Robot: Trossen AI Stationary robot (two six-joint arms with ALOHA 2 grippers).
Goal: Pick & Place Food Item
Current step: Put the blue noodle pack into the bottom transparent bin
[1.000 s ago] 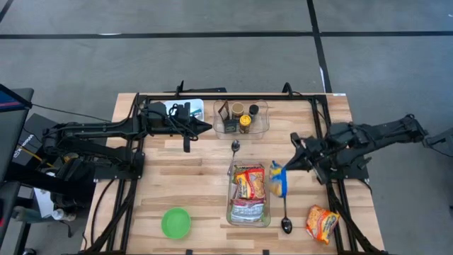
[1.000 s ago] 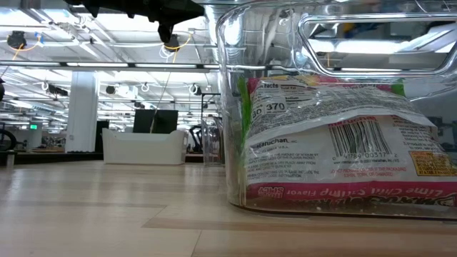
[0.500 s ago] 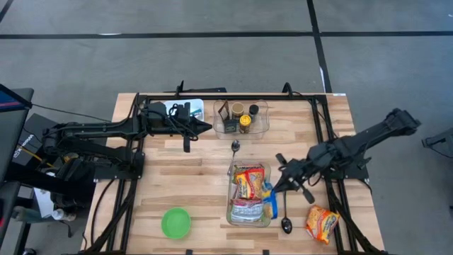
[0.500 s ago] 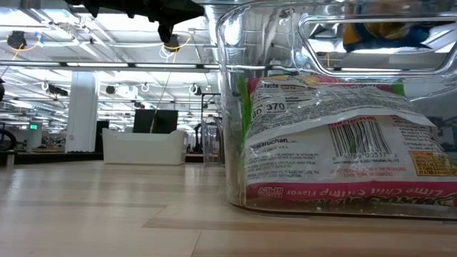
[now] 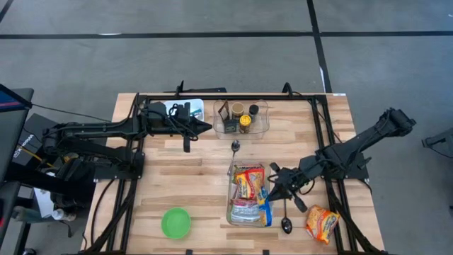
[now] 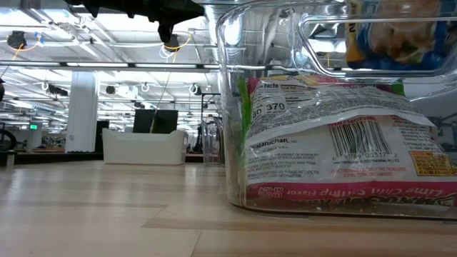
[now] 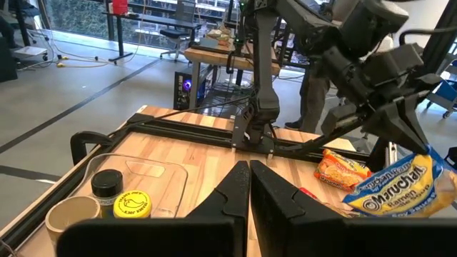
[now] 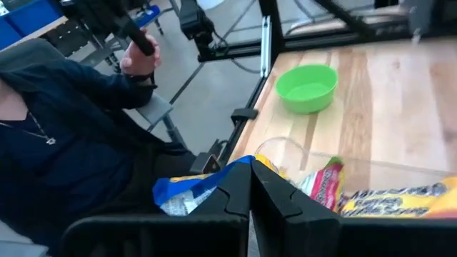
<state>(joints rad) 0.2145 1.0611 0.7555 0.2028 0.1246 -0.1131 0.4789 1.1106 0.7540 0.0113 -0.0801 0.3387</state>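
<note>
Carrying: the right gripper (image 5: 270,193), fingers clamped on the blue-and-yellow noodle packet (image 5: 265,207), holds it over the clear bin (image 5: 231,217), at its right rim
Done: three packets already lie inside; this one is lifted, not released
Left: lowering and letting go; likely the orange packet (image 5: 321,222) on the tabletop (image 5: 198,184) next
Packet axis: roughly level, long axis along the rim
Left gripper (image 5: 190,120): waiting near the back tray, fingers together, empty

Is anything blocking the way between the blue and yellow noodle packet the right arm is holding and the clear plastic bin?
Nothing visible does. The right gripper holds the blue and yellow noodle packet at the clear plastic bin's right rim. The bin is open-topped, though noodle packets already fill much of it.
</note>
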